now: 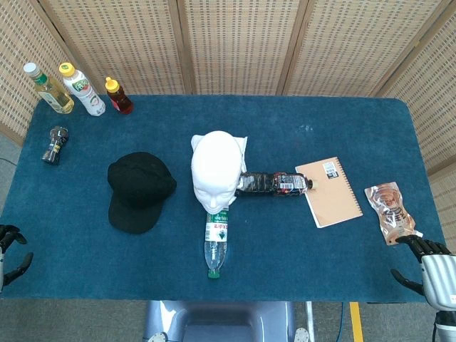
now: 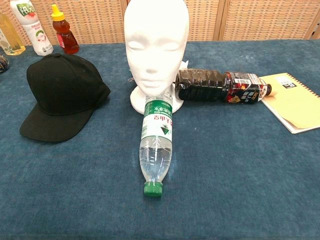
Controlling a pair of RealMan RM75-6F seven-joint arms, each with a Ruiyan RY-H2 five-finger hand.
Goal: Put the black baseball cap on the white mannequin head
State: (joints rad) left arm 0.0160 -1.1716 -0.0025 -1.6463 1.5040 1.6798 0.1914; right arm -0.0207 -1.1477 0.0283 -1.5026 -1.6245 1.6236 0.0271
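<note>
The black baseball cap (image 1: 140, 189) (image 2: 62, 95) lies flat on the blue table, brim toward the front, just left of the white mannequin head (image 1: 216, 171) (image 2: 156, 47), which stands upright at the table's middle facing the front. My left hand (image 1: 10, 251) hangs off the front left corner, fingers apart and holding nothing, well away from the cap. My right hand (image 1: 429, 267) sits at the front right corner, fingers spread and empty. The chest view shows neither hand.
A clear water bottle (image 1: 216, 239) (image 2: 155, 144) lies in front of the mannequin; a dark drink bottle (image 1: 272, 184) (image 2: 220, 86) lies at its right. A tan notebook (image 1: 328, 191) and a pouch (image 1: 389, 211) are further right. Several bottles (image 1: 83, 90) stand back left.
</note>
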